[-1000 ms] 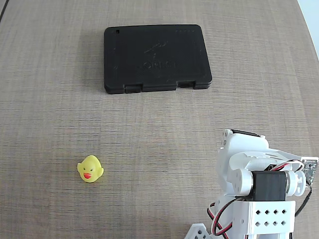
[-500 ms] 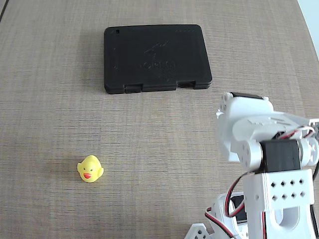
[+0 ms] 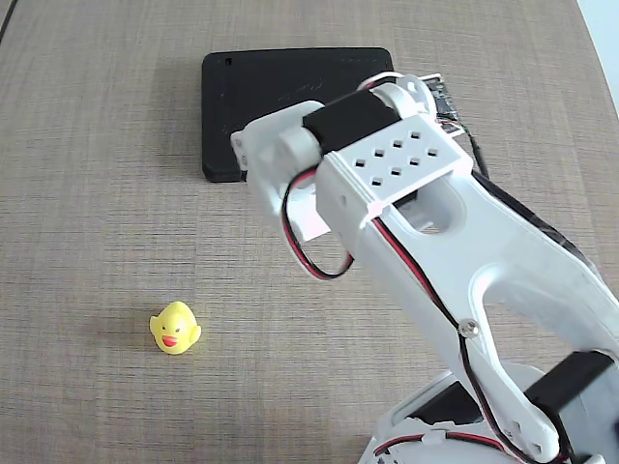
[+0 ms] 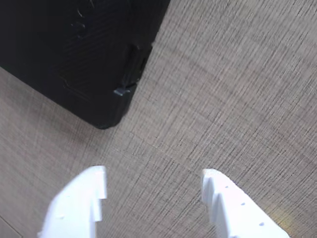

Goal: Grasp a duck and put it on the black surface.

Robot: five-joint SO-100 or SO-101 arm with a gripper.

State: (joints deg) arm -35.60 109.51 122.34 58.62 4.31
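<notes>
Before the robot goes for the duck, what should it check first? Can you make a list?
1. Pincer open: ok. The wrist view shows its two white tips wide apart with only bare table between them.
2. Pincer empty: ok, nothing held.
3. Duck free to grab: ok. It sits alone on the table in the fixed view, nothing touching it.
4. Pincer lined up with duck: not ok. The wrist view shows only a yellow blur of the duck at its lower right edge, besides the slab's corner and table.
5. Slab clear for landing: cannot tell fully. The part showing is bare, but the arm hides some of it.
6. Duck upright: ok, beak facing the camera.
</notes>
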